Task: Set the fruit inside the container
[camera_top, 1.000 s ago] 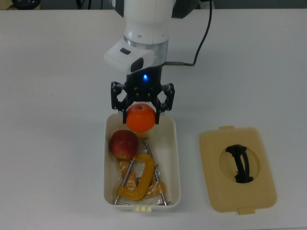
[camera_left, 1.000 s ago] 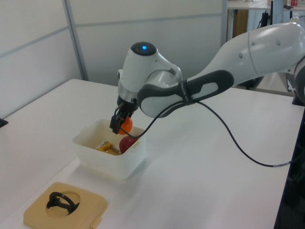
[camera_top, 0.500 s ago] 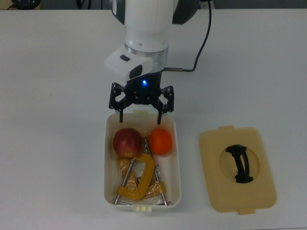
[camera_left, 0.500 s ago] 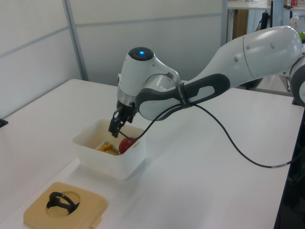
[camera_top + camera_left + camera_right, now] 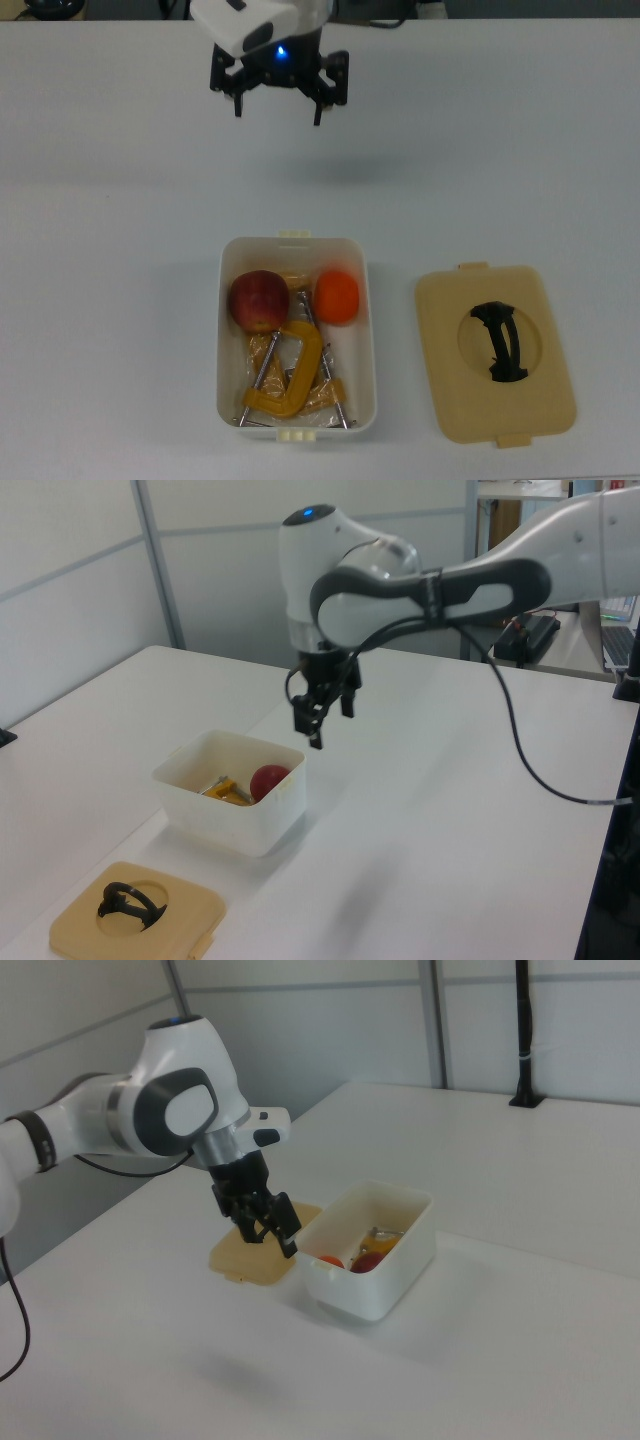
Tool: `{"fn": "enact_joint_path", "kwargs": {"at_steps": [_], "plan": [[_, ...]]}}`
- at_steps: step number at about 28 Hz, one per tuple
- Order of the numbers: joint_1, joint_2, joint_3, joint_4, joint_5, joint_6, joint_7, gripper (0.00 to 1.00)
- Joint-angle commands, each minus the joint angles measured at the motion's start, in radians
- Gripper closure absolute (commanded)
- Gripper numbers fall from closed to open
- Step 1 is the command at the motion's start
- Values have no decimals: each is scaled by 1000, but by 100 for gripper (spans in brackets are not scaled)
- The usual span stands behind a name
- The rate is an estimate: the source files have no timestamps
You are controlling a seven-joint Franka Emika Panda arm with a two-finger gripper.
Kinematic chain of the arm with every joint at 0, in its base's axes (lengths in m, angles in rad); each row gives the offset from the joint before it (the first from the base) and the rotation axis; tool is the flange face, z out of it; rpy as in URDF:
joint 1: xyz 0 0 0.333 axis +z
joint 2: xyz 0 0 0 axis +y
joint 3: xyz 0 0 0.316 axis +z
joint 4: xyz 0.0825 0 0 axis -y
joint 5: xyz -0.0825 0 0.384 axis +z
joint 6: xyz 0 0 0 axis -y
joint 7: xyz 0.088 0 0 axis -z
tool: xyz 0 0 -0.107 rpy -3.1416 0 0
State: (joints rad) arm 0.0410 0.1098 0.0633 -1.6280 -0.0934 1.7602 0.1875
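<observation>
So the gripper point(image 5: 278, 98) is hanging up in the air with its two black fingers point(image 5: 238, 95) spread wide apart and nothing between them. In the top view it's sitting well above the container point(image 5: 370, 330), toward the picture's upper edge, and a small blue light is glowing on the hand just behind the fingers.

Both fruits are lying inside the container, well below the gripper in the top view. The apple point(image 5: 259, 299) is looking dark red with a paler yellowish streaky patch on its upper side, round and a bit matte. The orange point(image 5: 337, 297) is sitting just beside it, on the top view's right, smooth and bright with no marks I can make out. They're both filling the end of the tub nearest the gripper. The other end is holding yellow C-clamps point(image 5: 290, 375) with their metal screws showing, and the apple is touching the curved clamp frame.

The container itself is looking white, rectangular with rounded corners, with a small cream tab at each short end. The tan lid point(image 5: 495, 354) with its black handle is lying flat on the white table point(image 5: 110, 300), off to the top view's right of the tub and apart from it.

No brand, label or readable writing is showing on any of it
</observation>
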Motion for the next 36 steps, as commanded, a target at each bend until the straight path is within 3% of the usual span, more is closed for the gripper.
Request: {"fn": "enact_joint_path", "kwargs": {"at_steps": [1, 9, 36], "plan": [[14, -111, -48, -116, 35, -57, -69, 0], [43, -156, -122, -124, 49, -70, -97, 0], [16, -130, -111, -61, 66, -88, -102, 0]]}}
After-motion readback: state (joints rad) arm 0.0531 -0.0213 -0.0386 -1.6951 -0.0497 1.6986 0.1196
